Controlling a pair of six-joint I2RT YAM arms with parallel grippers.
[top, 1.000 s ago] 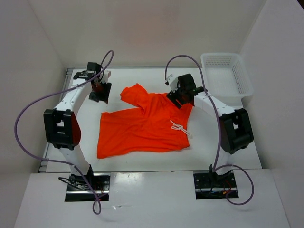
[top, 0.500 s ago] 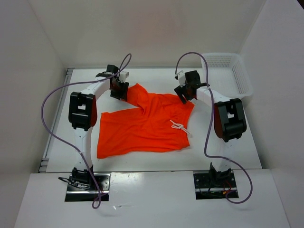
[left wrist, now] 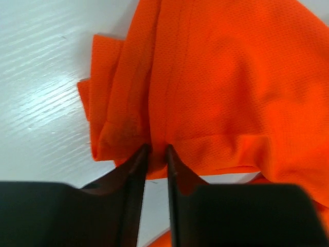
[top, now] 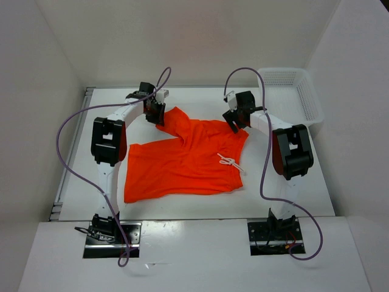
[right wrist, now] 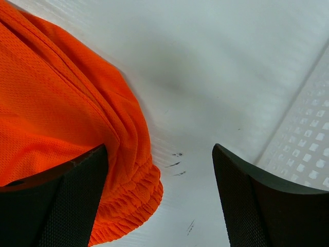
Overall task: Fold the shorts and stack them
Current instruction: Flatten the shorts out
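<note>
Left claw [left wrist: 156,149]: just narrowed, now pinching the far hem corner, well left of the basket [top: 309,103].
Right claw [right wrist: 159,149]: apart, straddling the waistband corner nearer the basket.
Shorts [top: 182,164]: spread flat, left of the basket.
Meaning: fold likely starting.

**Top external:** a fixed camera stood above and behind the arm bases. It faced down and toward the far edge of the table [top: 316,194], distant enough to take in the whole surface.

**Left wrist:** the camera sat close behind the left gripper [left wrist: 157,149], looking along its fingers at the far-left corner of the shorts [left wrist: 216,87].

**Right wrist:** equally close, this camera looked out through the right gripper [right wrist: 160,154] at the shorts' far-right corner and the basket [right wrist: 303,144] wall.

Each wrist view shared its corner of the shorts with the top view.
</note>
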